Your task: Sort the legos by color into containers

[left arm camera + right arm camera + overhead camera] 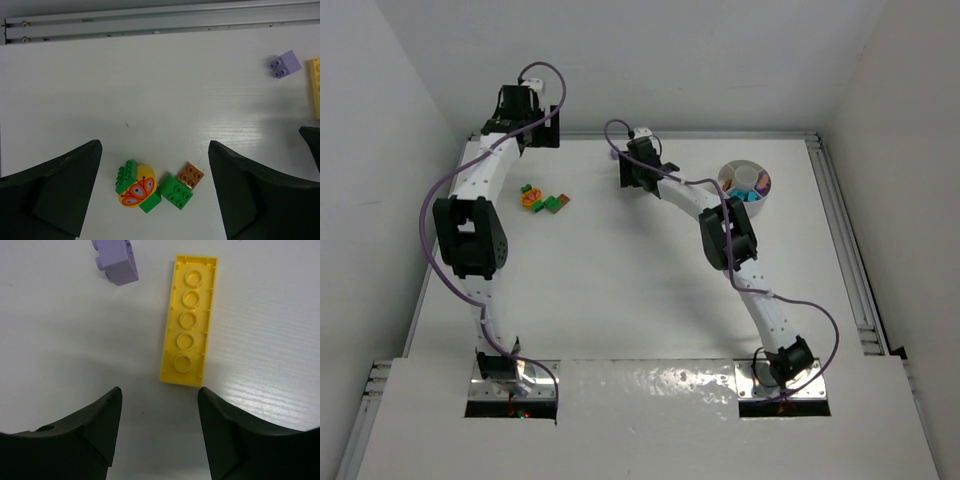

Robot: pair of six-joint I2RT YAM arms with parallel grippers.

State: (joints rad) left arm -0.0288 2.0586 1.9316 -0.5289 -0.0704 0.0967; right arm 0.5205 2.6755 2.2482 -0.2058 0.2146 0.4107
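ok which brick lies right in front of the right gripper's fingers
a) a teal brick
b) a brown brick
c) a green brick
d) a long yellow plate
D: in the right wrist view the long yellow plate lies flat just ahead of the open right gripper, with only a purple brick off to its side.

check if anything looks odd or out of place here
Nothing looks spilled or broken. One oddity: a round yellow piece printed with an orange butterfly, the only non-brick shape, seems to lie across the green bricks.
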